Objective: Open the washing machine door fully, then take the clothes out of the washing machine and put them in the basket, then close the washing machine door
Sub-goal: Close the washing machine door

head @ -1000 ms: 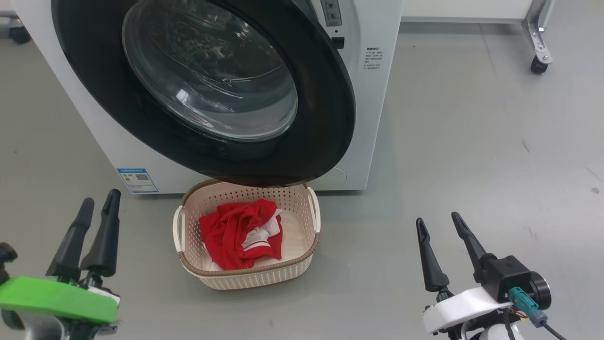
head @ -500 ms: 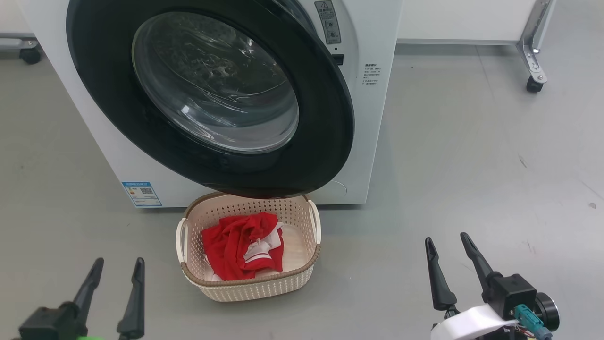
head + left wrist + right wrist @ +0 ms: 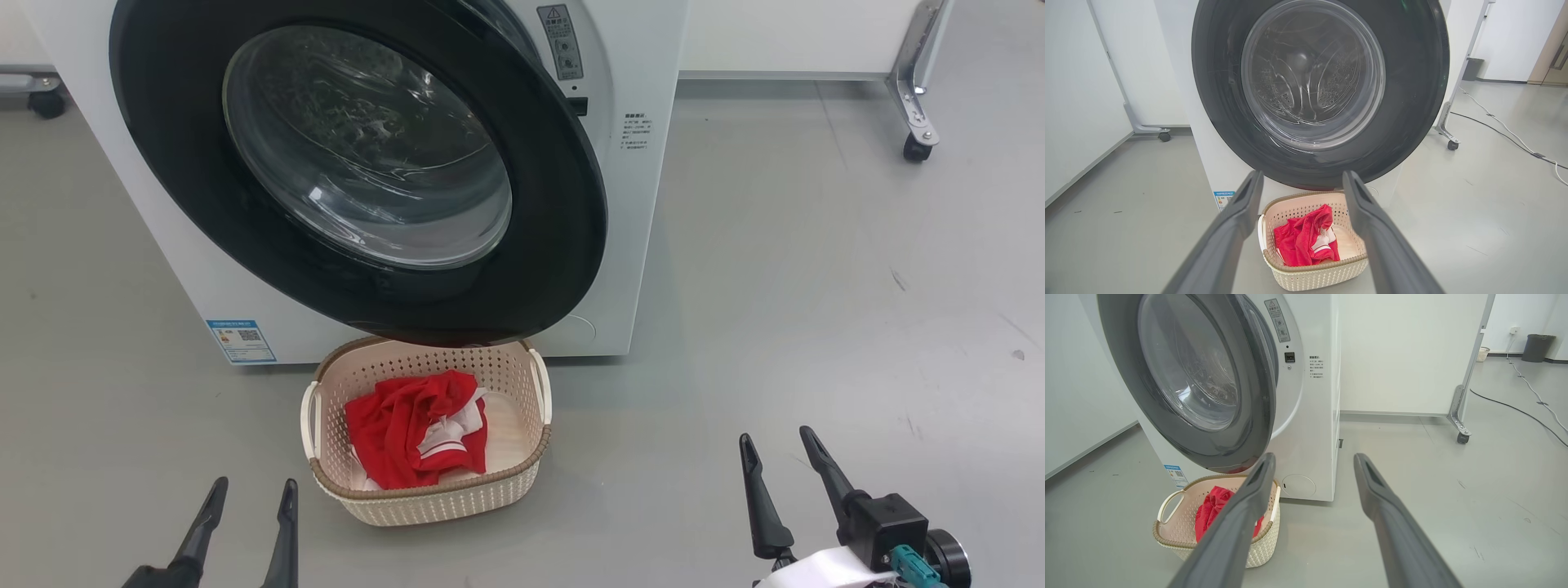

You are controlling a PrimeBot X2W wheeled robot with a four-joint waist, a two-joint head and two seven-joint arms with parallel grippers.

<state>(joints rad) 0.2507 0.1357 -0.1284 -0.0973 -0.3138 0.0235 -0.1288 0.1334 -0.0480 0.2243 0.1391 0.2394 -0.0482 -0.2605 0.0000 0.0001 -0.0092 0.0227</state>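
washing machine door [image 3: 563,204] stands ajar, swung partly off the front of the white washing machine [image 3: 645,245]. basket [image 3: 424,490] sits on the floor just below the door's lower edge; contact between them cannot be judged. red clothes [image 3: 408,437] lie bunched inside the basket. left gripper [image 3: 254,483] and right gripper [image 3: 775,434] hover low on either side, jaws spread, holding nothing.

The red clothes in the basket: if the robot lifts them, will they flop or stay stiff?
Probably floppy: the clothes lie crumpled in soft folds. Likely light too: a small bundle that leaves part of the basket bare. Loose ends may dangle when lifted.
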